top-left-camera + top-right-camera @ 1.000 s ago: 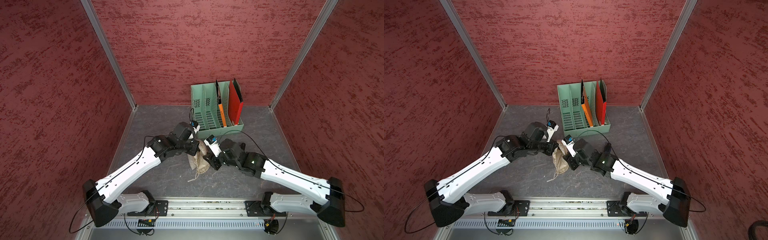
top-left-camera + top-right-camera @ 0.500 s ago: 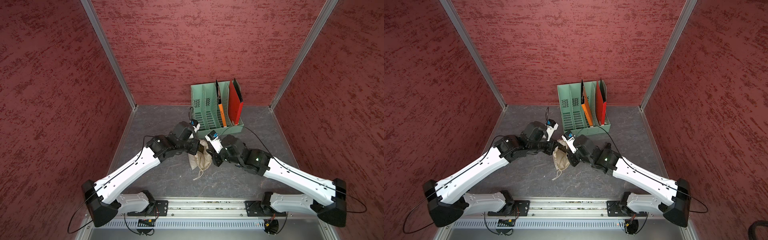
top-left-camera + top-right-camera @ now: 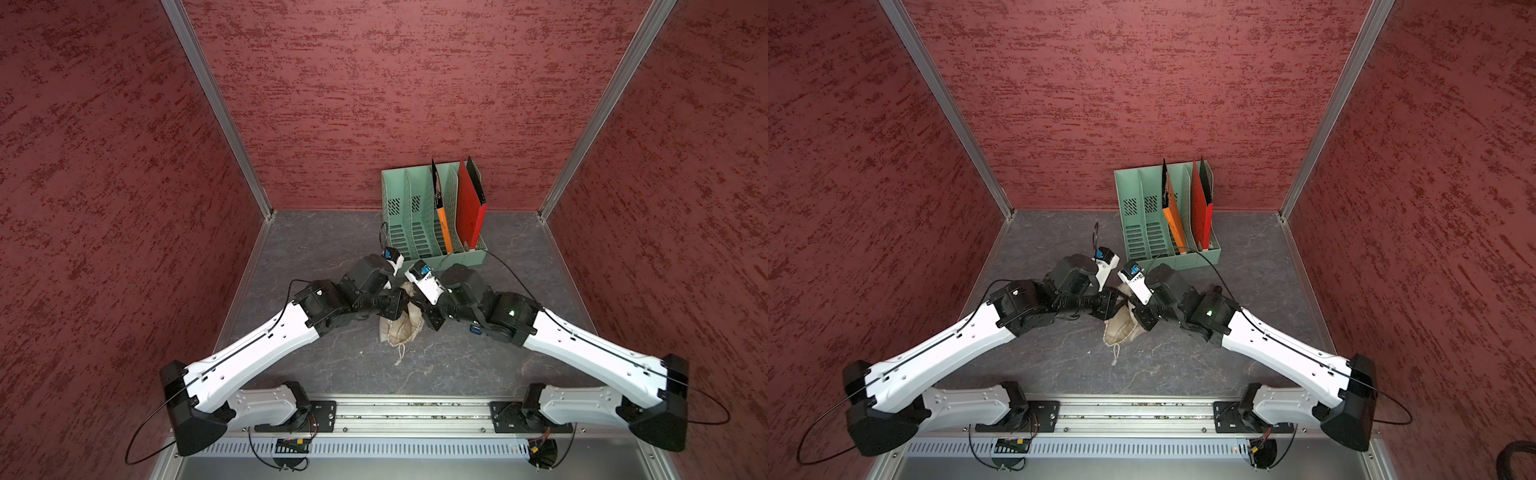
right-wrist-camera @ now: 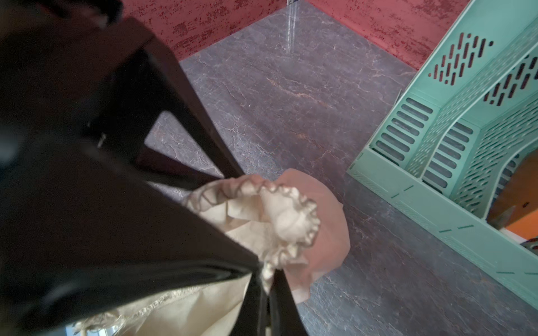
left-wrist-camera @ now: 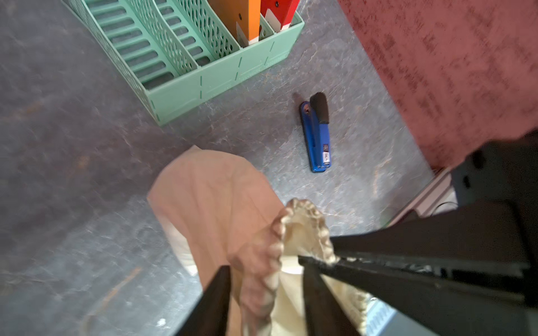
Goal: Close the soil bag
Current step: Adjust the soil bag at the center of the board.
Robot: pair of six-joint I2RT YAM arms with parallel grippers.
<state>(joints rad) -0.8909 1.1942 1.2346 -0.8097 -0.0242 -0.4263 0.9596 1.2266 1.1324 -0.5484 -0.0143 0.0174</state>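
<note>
Left wrist view: gathered mouth of the soil bag [image 5: 302, 229], set between two opposed tools.
The left tool [image 5: 265, 267] stands with jaws apart, astride the ruffled rim. The right tool [image 4: 266, 279] is pinched together on that rim from the opposite side. In both top views the bag is held above the tabletop [image 3: 332, 249] midway between the arms, neither clearly nearer. Its body hangs below the tools and its mouth rim extends toward the robot's base, with a loose cord [image 3: 400, 353] trailing beyond. The mouth appears only part-drawn, so tightening would likely call for a sideways pull. A green file rack [image 3: 395, 216] stands just beyond the tools and a blue stapler [image 5: 316, 136] lies near; red walls [image 3: 415, 83] enclose three sides.
</note>
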